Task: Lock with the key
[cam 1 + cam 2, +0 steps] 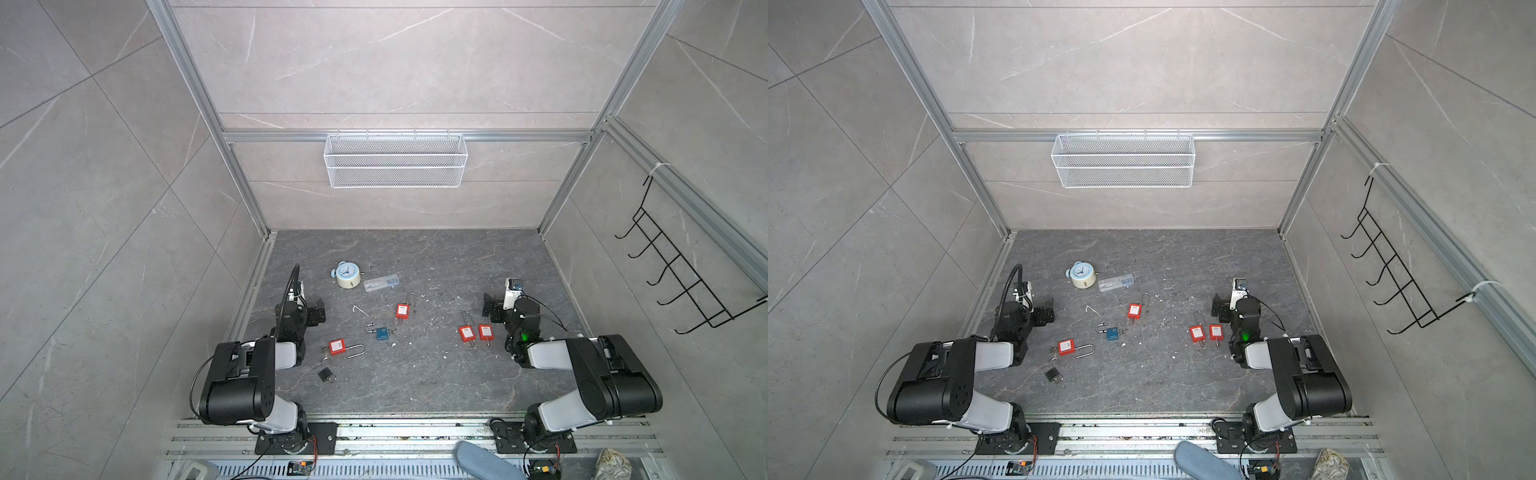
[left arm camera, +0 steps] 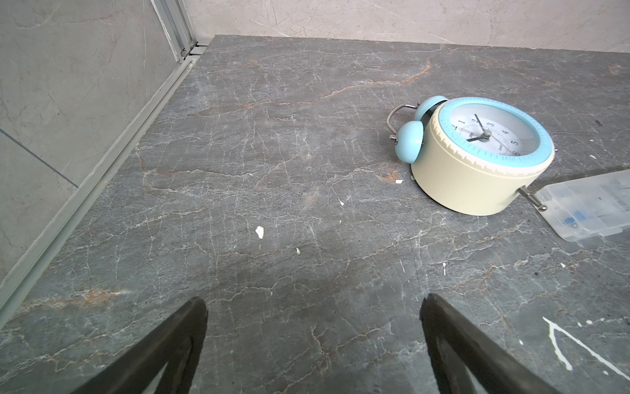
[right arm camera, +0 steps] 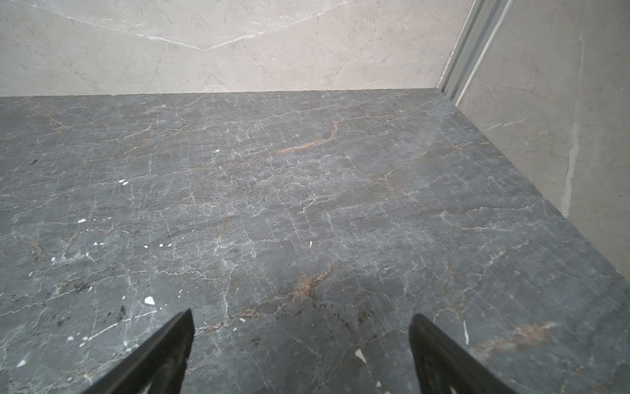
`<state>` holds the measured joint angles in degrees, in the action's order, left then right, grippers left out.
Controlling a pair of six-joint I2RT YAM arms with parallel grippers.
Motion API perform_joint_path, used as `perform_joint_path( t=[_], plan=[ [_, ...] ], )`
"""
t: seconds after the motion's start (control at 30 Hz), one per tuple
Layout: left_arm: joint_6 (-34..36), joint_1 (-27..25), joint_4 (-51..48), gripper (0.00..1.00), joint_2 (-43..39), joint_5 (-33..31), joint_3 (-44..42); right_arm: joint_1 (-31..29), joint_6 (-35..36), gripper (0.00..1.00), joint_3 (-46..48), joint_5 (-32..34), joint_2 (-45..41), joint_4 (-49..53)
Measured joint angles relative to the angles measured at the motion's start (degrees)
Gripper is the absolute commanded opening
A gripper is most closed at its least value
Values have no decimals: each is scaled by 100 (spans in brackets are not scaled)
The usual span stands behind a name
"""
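Several padlocks lie on the dark stone table in both top views. A blue padlock [image 1: 382,333] with an open shackle sits in the middle, and a small key seems to lie beside it. One red padlock [image 1: 401,311] is behind it, and another red padlock [image 1: 337,347] and a small black padlock [image 1: 325,374] lie front left. Two red padlocks [image 1: 466,333] [image 1: 485,331] lie side by side on the right. My left gripper [image 1: 318,311] [image 2: 313,300] and right gripper [image 1: 490,307] [image 3: 301,314] are both open and empty over bare table. No lock shows in either wrist view.
A cream and blue alarm clock [image 1: 347,275] [image 2: 477,163] lies face up at the back left, with a clear plastic box [image 1: 381,282] [image 2: 586,208] beside it. A white mesh basket [image 1: 395,160] hangs on the back wall. A black hook rack [image 1: 673,266] hangs on the right wall.
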<state>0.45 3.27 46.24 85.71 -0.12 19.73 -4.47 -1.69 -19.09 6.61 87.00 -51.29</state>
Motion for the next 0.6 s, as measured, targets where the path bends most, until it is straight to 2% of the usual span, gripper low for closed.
perform_joint_path(
  t=[0.37,0.5,0.6],
  plan=[
    [0,0,-26,100,-4,4,4,0,2,100,0,2,-83,44],
    [0,0,-522,99,-170,-7,160,0,2,99,0,20,-601,264],
    [-17,0,-1010,99,-592,-92,348,0,4,99,-4,15,-1117,540]
  ],
)
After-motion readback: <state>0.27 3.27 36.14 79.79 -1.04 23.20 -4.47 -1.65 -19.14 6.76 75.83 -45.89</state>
